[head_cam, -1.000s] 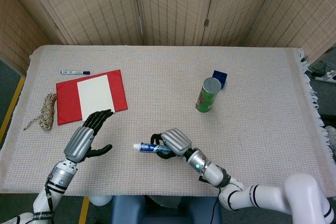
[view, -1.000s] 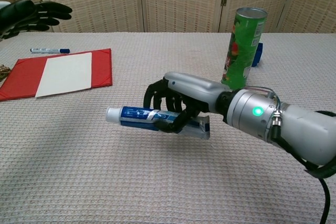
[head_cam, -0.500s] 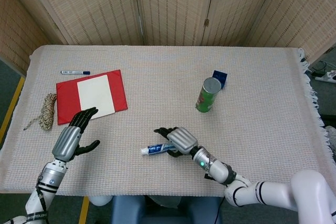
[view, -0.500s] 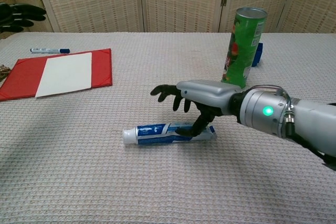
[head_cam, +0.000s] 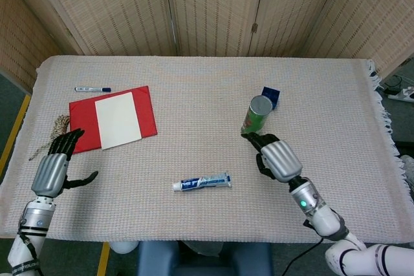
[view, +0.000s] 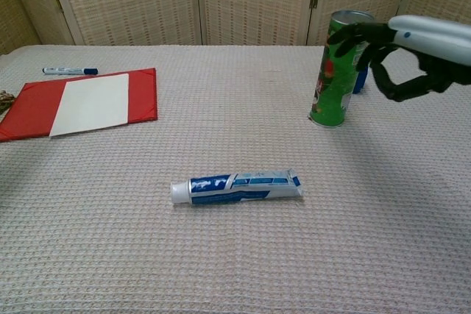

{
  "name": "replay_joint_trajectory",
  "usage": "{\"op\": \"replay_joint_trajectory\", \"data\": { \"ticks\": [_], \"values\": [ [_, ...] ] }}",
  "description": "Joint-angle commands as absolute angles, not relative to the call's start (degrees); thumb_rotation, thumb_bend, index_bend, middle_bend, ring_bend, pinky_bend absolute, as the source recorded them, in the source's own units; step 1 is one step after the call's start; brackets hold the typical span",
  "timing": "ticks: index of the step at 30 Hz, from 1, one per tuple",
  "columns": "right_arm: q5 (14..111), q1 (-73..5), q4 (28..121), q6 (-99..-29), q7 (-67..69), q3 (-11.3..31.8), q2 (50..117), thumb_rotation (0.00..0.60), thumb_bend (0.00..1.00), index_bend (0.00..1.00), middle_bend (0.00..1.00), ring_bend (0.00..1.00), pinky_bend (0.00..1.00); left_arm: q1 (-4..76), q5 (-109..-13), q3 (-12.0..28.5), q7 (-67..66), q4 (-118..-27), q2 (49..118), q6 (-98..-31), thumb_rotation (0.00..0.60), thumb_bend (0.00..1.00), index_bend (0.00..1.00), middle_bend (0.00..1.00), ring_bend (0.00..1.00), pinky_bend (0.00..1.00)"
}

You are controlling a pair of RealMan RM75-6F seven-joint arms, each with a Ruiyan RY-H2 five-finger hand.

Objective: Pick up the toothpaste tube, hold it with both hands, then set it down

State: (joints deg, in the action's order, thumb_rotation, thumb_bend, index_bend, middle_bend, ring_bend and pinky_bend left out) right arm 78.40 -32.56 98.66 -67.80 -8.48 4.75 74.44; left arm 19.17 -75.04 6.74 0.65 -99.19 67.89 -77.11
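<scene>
The blue and white toothpaste tube (head_cam: 202, 183) (view: 237, 187) lies flat on the woven tablecloth near the front middle, its white cap pointing to the robot's left, and nothing touches it. My right hand (head_cam: 274, 157) (view: 401, 51) hangs open above the cloth to the right of the tube, just in front of the green can, with its fingers spread. Far off at the front left edge my left hand (head_cam: 57, 167) is open too, palm turned inward; the chest view does not show it.
A green can (head_cam: 255, 117) (view: 338, 68) stands upright right of centre with a small blue box (head_cam: 271, 97) behind it. A red folder with a white sheet (head_cam: 114, 119) (view: 82, 103), a marker pen (head_cam: 92, 89) (view: 68, 71) and a rope coil (head_cam: 57, 129) lie at the left.
My right hand let go of the tube, which now lies on the cloth, and drew back to the right beside the can. My left hand pulled away to the left edge.
</scene>
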Motion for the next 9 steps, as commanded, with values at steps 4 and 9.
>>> {"op": "replay_joint_trajectory", "data": {
  "ticks": [4, 9],
  "values": [
    [83.3, -23.0, 101.9, -78.1, -7.2, 0.1, 66.5, 0.6, 0.84, 0.15, 0.21, 0.28, 0.25, 15.9, -76.0, 6.4, -3.7, -95.6, 67.7, -82.6, 0.6, 0.29, 0.09, 0.14, 0.11, 0.0],
    [85.0, -16.9, 99.8, -84.6, -5.3, -2.0, 64.5, 0.6, 0.84, 0.14, 0.16, 0.22, 0.23, 13.3, -77.1, 4.6, -7.6, -96.3, 66.9, -85.2, 0.6, 0.29, 0.09, 0.14, 0.11, 0.0]
  ]
}}
